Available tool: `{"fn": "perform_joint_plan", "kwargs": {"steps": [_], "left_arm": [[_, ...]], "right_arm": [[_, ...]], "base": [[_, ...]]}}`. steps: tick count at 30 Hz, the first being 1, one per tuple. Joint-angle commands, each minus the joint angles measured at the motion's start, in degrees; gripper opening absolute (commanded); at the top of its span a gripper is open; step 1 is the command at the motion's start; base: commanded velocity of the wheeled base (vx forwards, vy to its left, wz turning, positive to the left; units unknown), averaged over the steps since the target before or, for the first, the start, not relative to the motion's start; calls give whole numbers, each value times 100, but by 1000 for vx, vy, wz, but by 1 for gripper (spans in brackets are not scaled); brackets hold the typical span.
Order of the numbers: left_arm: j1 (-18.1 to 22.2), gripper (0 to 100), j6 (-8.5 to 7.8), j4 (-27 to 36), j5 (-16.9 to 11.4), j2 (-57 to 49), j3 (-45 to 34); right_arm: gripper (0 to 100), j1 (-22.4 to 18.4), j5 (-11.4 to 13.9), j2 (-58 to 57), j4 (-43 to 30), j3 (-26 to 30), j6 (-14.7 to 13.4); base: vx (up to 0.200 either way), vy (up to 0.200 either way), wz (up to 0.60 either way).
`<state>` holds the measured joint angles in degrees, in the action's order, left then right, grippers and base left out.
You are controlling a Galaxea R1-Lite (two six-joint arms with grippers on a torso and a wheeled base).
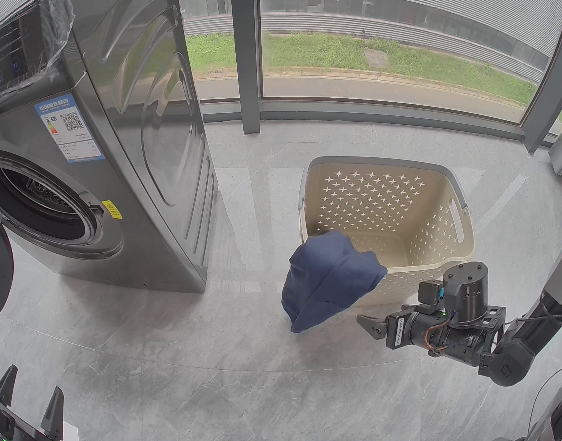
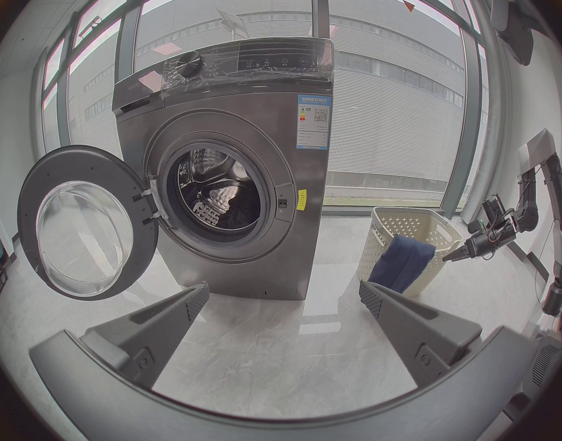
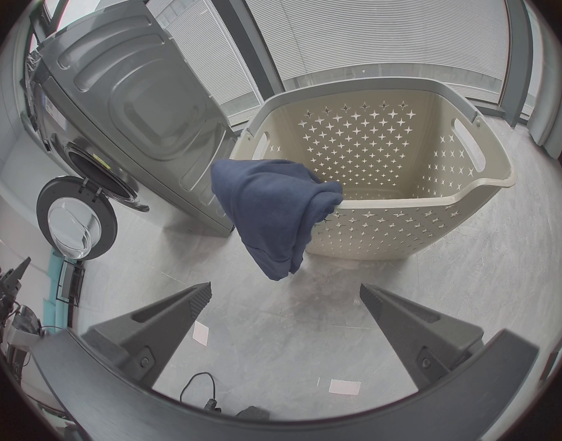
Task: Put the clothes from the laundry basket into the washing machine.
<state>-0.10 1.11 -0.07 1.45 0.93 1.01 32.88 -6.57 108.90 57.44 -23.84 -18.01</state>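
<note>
A dark blue cloth (image 1: pixel 327 280) (image 2: pixel 402 261) (image 3: pixel 272 209) hangs over the near corner of the cream laundry basket (image 1: pixel 441 222) (image 2: pixel 415 223) (image 3: pixel 415 154), draping down its outside wall. My right gripper (image 1: pixel 370 324) (image 3: pixel 281 313) stands open on the floor side of the basket, a short way from the cloth and holding nothing. The grey washing machine (image 1: pixel 128 124) (image 2: pixel 232 173) (image 3: pixel 134 111) stands to the left with its round door (image 2: pixel 85 222) swung open and its drum (image 2: pixel 217 191) dark. My left gripper (image 1: pixel 27 396) (image 2: pixel 281 304) is open low at the near left, facing the machine.
A tall window with a dark pillar (image 1: pixel 247 50) runs behind the basket and machine. Pale marble floor (image 1: pixel 232 362) lies open between the machine and basket. Two paper scraps (image 3: pixel 345 387) and a cable (image 3: pixel 198 387) lie on the floor near me.
</note>
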Motion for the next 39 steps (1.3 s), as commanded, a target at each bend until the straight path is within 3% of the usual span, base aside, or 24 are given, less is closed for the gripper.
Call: {"fn": "perform_joint_plan", "kwargs": {"steps": [1,9,19,31,32,39], "left_arm": [[1,100,3,-1,4,-66,-101],[1,100,3,-1,4,-66,-101],[1,100,21,-1,4,-66,-101],[1,100,30,-1,13,-66,-101],[1,100,30,-1,13,-66,-101],[1,100,30,-1,13,-66,-101]], "right_arm": [[100,17,-2,272,48,-41,-1],[100,96,-2,694,355,-217,52],[100,158,-2,1204,399,-1017,52],[100,140,-20,1415,417,-1474,25],[0,140,-20,1415,443,-1483,16],[0,149,-28,1432,742,-1448,34]], "base": [[0,0,0],[0,0,0],[0,0,0],[0,0,0],[0,0,0],[0,0,0]]}}
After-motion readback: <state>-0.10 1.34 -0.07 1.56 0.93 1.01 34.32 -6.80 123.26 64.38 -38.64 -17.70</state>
